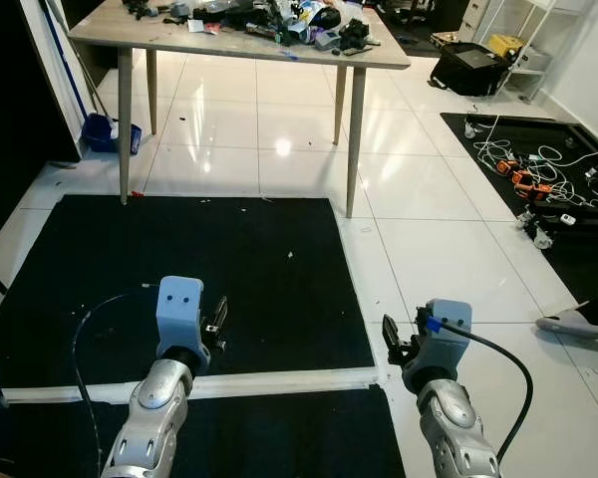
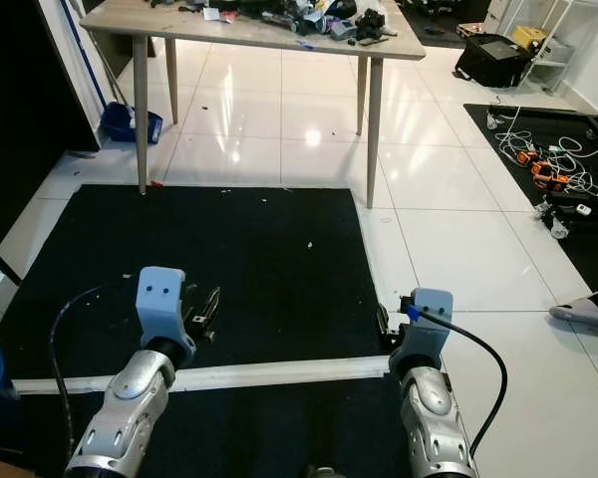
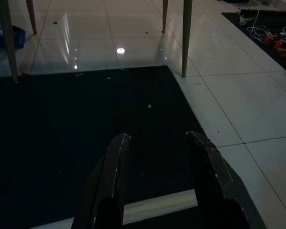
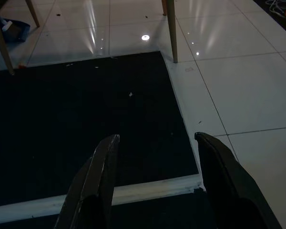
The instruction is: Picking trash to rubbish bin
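At the bottom of the frame, two end effectors hover over a black mat (image 1: 179, 249) and the white tiles beside it: the left end effector (image 3: 157, 143) and the right end effector (image 4: 157, 143), both released and holding nothing. Small white specks (image 4: 130, 94) on the mat are too small to identify. Farther up, four legs carry a surface (image 1: 130, 30) whose clutter is cut off. A blue dustpan (image 1: 105, 132) sits upper left; cables (image 1: 523, 169) lie at right, and a slippered foot (image 1: 578, 321) is cut off at the right edge.

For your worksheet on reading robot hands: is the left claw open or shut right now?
Open. In the left wrist view the left claw shows its two black fingers spread apart, with the black mat visible between them and nothing held.
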Motion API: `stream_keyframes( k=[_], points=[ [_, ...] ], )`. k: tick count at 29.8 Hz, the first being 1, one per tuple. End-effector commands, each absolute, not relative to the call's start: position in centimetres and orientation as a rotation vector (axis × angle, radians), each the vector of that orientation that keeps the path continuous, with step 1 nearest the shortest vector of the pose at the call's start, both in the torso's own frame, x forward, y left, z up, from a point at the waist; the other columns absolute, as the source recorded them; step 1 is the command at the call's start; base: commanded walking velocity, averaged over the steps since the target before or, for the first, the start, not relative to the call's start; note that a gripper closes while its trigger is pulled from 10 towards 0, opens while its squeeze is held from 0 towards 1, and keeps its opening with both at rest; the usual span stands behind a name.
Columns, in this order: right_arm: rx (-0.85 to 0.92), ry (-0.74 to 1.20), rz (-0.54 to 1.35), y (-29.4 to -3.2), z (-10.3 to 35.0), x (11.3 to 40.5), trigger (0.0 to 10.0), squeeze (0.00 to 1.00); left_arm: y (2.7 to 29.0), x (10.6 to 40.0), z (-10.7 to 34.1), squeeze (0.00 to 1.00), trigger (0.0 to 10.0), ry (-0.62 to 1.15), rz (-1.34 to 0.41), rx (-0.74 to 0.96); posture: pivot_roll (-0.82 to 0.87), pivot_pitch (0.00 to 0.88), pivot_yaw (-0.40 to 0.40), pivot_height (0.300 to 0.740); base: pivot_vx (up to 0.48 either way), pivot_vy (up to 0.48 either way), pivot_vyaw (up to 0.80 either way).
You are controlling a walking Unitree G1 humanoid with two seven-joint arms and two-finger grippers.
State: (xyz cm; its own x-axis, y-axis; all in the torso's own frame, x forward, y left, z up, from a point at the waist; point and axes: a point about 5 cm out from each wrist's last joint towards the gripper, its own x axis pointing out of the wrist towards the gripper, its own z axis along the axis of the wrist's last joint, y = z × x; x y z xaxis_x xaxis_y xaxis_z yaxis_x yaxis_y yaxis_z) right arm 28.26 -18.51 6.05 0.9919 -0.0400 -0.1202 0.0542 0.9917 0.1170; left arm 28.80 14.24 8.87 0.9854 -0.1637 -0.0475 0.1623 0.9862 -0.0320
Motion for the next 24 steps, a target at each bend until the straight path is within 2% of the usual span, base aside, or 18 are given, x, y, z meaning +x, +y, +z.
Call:
stream_keyframes(
  k=[1, 24],
  points=[
    [0.12, 0.135, -0.058, -18.81, 5.66, 27.96, 10.0, 0.0, 14.0, 28.68, 8.98, 0.0, 10.0, 0.04, -0.175, -0.028, -0.03, 0.136, -0.053, 0.74, 0.244, 0.0, 0.0],
    [0.111, 0.133, -0.05, -18.73, 5.69, 27.91, 10.0, 0.0, 14.03, 28.66, 9.07, 0.0, 10.0, 0.037, -0.178, -0.024, -0.02, 0.144, -0.055, 0.74, 0.255, 0.0, 0.0]
  ],
)
